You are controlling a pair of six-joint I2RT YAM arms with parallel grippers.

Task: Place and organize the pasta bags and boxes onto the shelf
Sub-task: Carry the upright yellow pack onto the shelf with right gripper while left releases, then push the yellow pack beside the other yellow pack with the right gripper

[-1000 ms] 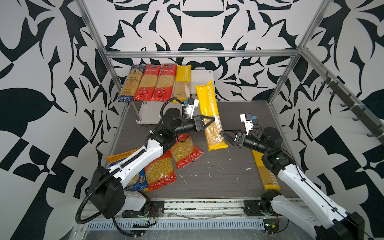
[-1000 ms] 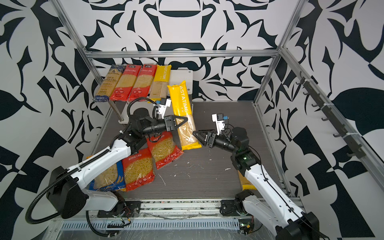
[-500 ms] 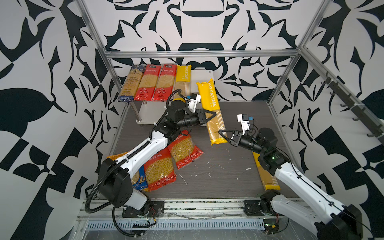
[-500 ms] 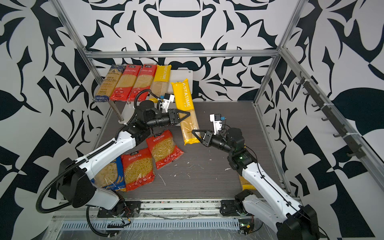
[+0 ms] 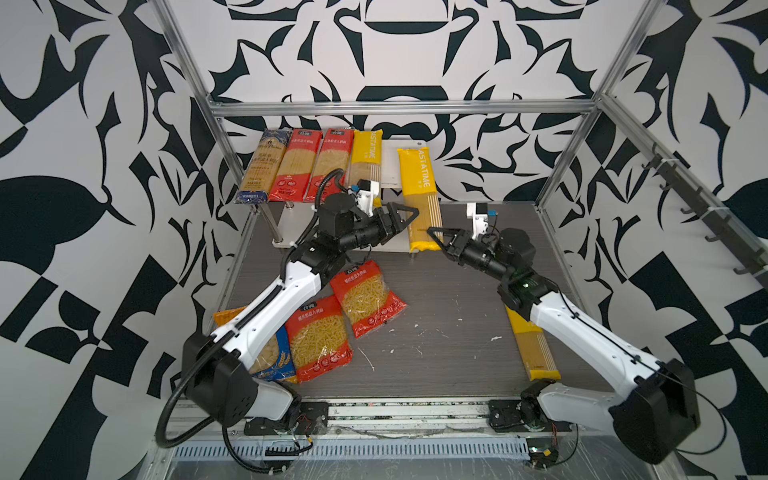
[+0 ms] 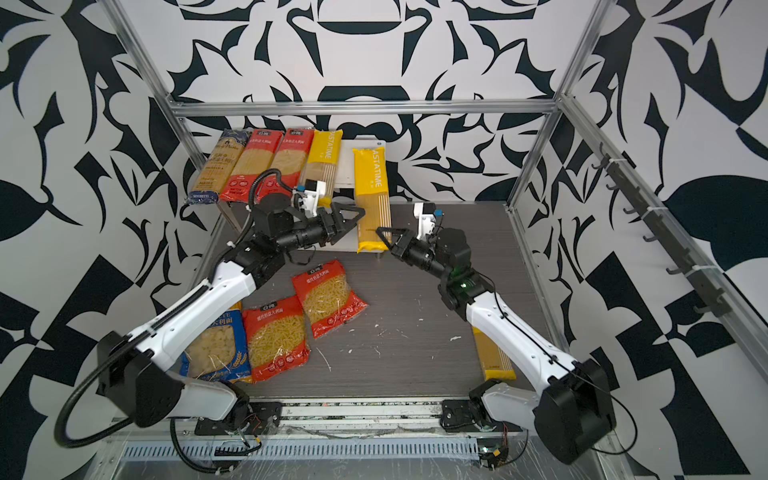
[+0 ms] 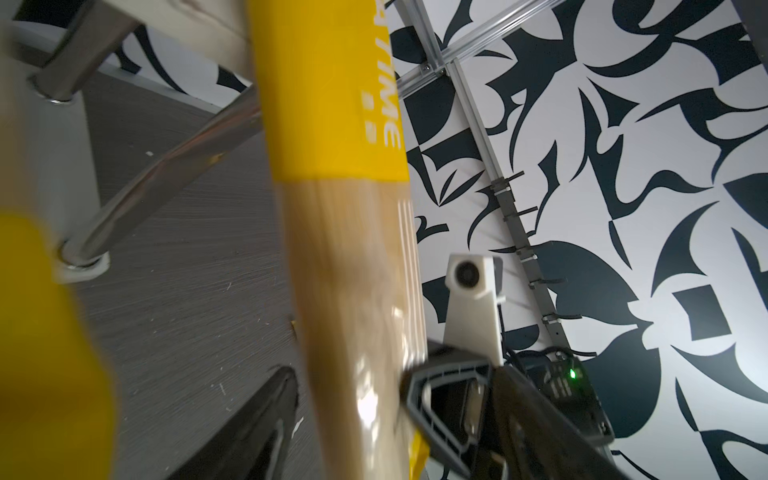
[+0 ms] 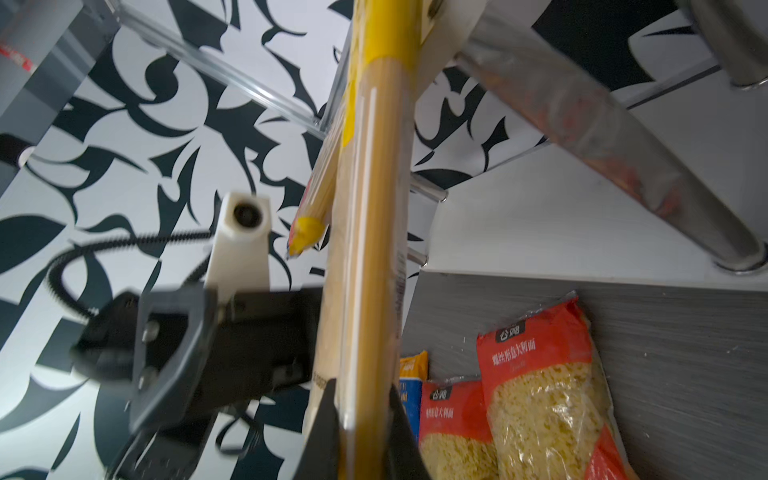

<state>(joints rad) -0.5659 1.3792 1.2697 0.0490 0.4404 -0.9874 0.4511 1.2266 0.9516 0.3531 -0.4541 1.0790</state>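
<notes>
A: Since a second ago the long yellow plastic spaghetti packet (image 5: 417, 187) has travelled back from mid-air to the small two-tier shelf of white boards and shiny metal legs (image 5: 390, 166).
B: What can go wrong?
A: In both top views only its far end lies on the top board. The near end juts past the front edge, held by the right gripper (image 5: 432, 232) alone. I judge an early release tips it off, and a crooked push rides it onto its neighbour.
B: What does the board hold?
A: A long dark-blue packet (image 5: 262, 170), two long red packets (image 5: 295, 166), another long yellow packet (image 5: 365, 162), side by side.
B: Left wrist view?
A: The left gripper (image 7: 349, 374) has released; its jaws stand apart, flanking the packet.
B: Right wrist view?
A: Jaws clenched on the packet's near end; the lower board looks bare.
</notes>
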